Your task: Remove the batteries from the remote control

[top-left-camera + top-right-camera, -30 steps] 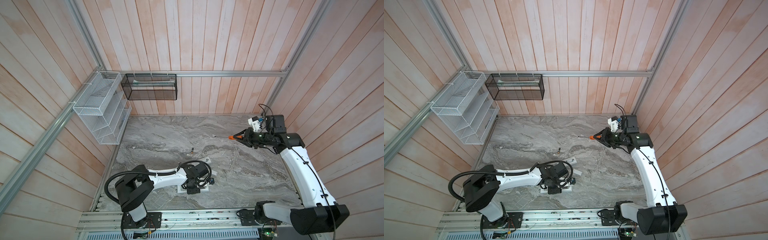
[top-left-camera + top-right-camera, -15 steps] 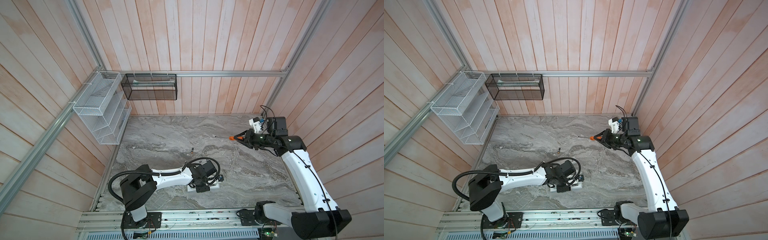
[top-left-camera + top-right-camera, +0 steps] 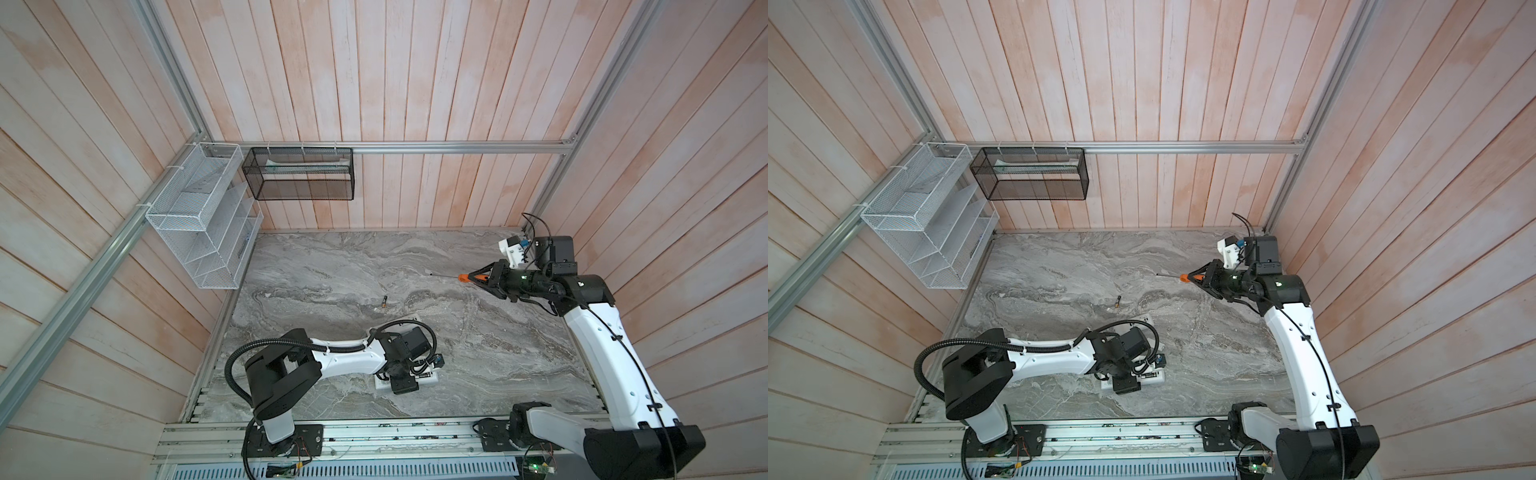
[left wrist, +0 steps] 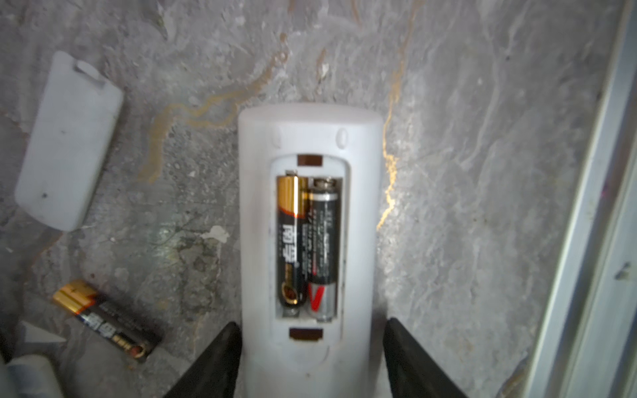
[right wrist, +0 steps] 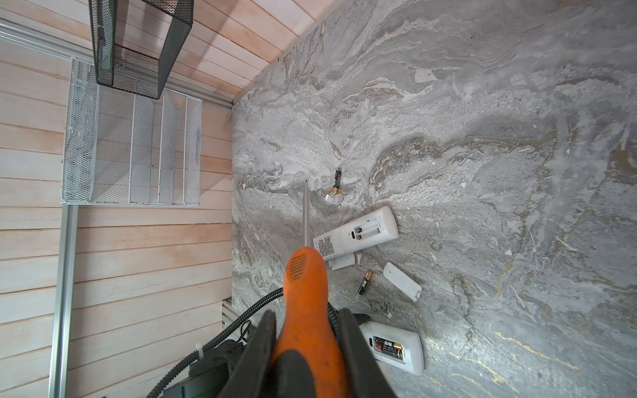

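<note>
Now left end effector (image 4: 310, 322) stands apart astride the remote (image 4: 310, 138) holding two batteries (image 4: 291, 241); right end effector (image 5: 306, 312) clamps screwdriver (image 5: 305, 275).

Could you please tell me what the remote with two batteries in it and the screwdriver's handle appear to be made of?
The remote: probably matte white plastic, judging by its smooth, moulded, rounded shell. The screwdriver handle: likely orange plastic or rubber, scuffed and dull, with a moulded ribbed patch; which of the two is unclear.
</note>
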Tool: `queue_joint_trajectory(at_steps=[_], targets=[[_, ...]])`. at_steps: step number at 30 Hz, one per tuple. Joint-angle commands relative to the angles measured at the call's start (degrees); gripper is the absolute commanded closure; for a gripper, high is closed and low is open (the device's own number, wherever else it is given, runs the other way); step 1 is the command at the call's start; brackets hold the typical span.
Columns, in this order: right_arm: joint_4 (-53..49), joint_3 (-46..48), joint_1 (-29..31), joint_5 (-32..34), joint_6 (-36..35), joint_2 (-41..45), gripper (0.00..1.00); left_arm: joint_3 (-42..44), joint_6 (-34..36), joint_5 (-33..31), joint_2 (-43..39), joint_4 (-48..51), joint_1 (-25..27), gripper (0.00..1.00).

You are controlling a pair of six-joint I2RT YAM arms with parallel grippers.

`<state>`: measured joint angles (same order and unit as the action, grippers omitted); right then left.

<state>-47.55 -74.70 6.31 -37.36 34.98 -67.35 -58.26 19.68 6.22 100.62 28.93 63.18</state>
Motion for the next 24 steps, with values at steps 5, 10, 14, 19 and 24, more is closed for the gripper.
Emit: queue_joint_trajectory(at_steps=[5,10,14,19,24], targets=[[0.9,0.4,-0.2,-0.9,0.4,1.6,0.84,2.6,0.3,-1.3,-2.9,0.5,0.2,0.29],[1.8,1.8,-0.2,-1.0,1.0,2.7,0.84,5.5,0.7,-1.1,-4.9,1.3,-1.1,0.29],[2.7,3.0,-0.2,-1.3,1.6,3.3,0.84,7.3,0.4,-0.3,-6.0,1.4,-3.7,0.3],[2.9,3.6,-0.2,-1.7,1.5,3.5,0.84,9.1,2.1,-0.1,-7.2,1.5,-5.6,0.3],[1.6,3.2,-0.2,-1.7,1.1,3.5,0.84,11.5,3.3,0.2,-7.8,1.3,-5.6,0.31]])
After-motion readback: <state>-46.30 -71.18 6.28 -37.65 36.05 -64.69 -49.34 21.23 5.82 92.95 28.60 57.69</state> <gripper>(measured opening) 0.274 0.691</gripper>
